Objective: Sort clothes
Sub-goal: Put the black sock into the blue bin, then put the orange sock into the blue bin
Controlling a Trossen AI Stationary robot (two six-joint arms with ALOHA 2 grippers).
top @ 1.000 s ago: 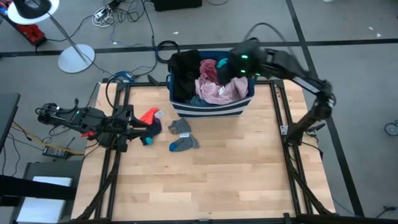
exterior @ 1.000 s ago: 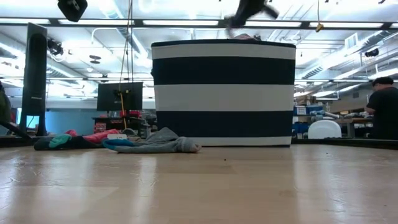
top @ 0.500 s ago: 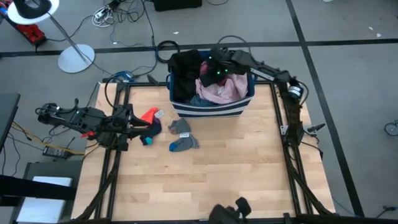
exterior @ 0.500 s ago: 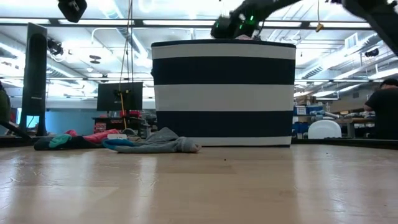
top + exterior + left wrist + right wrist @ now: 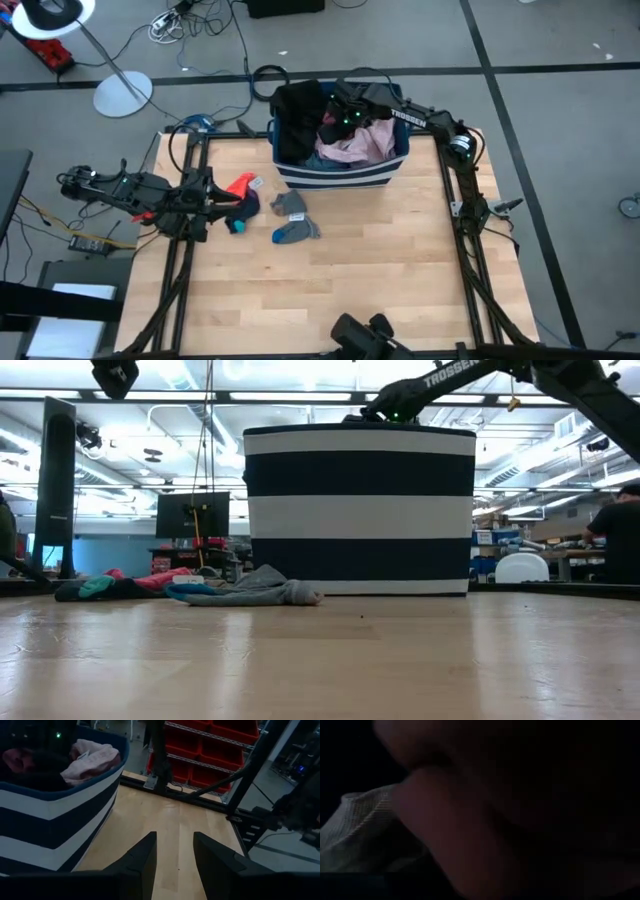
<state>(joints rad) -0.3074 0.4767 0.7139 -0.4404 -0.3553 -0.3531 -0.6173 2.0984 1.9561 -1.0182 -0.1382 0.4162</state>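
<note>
High view: bench (image 5: 330, 290) bare across its near half, bin (image 5: 340, 172) at the far edge.
Clothes in bin: pink garment (image 5: 355, 148), black garment (image 5: 297, 115) draped over the rim.
Clothes on bench: red-orange piece (image 5: 241, 186), grey socks (image 5: 293, 218), left of centre.
Left gripper (image 5: 172, 851): jaws spread, empty, at the left edge.
Right gripper (image 5: 343, 116): down in the bin; jaws cannot be told.
Change: right arm has dropped lower into the bin.

Navy bin (image 5: 340, 176) white-striped, pink garment (image 5: 355, 147), red-orange piece (image 5: 241, 185)
</note>
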